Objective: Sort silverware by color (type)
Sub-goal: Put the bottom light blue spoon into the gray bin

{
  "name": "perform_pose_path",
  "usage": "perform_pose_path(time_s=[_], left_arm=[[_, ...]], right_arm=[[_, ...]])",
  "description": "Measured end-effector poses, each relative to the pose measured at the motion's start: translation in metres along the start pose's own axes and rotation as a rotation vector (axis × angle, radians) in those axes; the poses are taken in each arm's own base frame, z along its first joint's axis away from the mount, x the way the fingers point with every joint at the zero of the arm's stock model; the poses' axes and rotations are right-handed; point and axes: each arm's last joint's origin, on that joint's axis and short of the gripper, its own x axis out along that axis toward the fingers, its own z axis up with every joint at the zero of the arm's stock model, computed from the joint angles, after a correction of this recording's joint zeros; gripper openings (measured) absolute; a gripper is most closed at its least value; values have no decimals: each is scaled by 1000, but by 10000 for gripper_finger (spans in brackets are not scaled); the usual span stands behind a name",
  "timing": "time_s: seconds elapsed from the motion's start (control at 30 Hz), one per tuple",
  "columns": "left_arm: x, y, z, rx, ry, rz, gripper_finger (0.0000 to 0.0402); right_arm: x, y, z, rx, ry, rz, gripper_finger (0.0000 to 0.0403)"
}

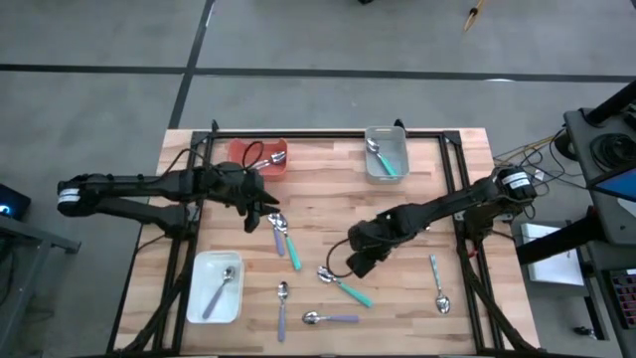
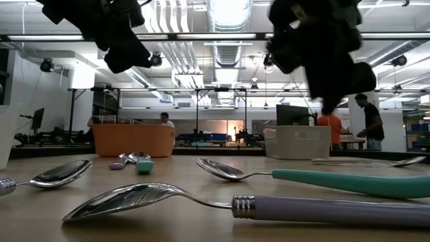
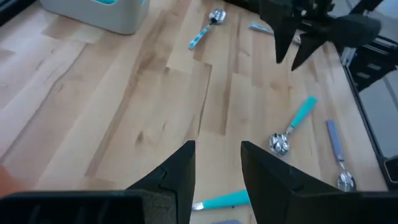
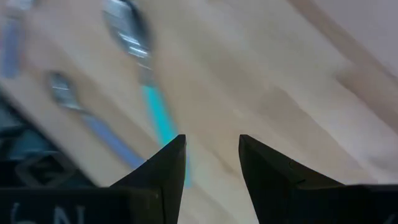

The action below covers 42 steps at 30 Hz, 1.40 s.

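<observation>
- The left gripper (image 1: 260, 217) hangs above the table (image 1: 328, 199), just in front of the orange tray (image 1: 260, 157). Its fingers (image 3: 180, 171) stand apart with a gap between them, and nothing is held.
- Below this gripper lie two spoons side by side near the middle of the table: a purple spoon (image 1: 277, 232) and a teal spoon (image 1: 289, 244). The gripper does not touch them.
- The right gripper (image 1: 356, 257) hangs over the middle of the table, right of these two spoons. Its fingers (image 4: 166, 168) are also apart, with only bare wood between them; it holds nothing.
- Just in front of the right gripper lies a second teal spoon (image 1: 345, 285), its bowl toward the left. In the right wrist view its teal handle shows just beside one finger.
- Near the front edge lie two more purple spoons: one (image 1: 282, 308) points front to back, the other (image 1: 331, 318) lies across.
- A pale spoon (image 1: 438, 285) lies alone on the right side, well apart from the others.
- The white tray (image 1: 216, 286) at the front left holds one purple spoon (image 1: 223, 288).
- The grey tray (image 1: 386, 152) at the back holds one teal spoon (image 1: 381, 157).
- The orange tray holds something with a shiny bowl; I cannot tell its colour.
</observation>
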Motion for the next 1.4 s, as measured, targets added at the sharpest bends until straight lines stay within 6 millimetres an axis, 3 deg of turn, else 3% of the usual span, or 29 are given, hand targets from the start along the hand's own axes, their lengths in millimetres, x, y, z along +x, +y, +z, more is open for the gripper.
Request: perform_pose_path(time_s=[0.17,0.4,0.7,1.03,1.4], left_arm=[[0,0,0,7,-3,-2,109],[0,0,5,45,-55,40,109],[0,0,6,68,-68,40,109],[0,0,6,73,-66,39,109],[0,1,1,91,-10,48,109]], right_arm=[[1,15,9,-56,-75,149,139],[24,32,22,-141,-39,127,139],[40,61,36,-277,11,-164,139],[57,83,16,-240,100,-290,139],[59,86,1,-170,21,-364,139]])
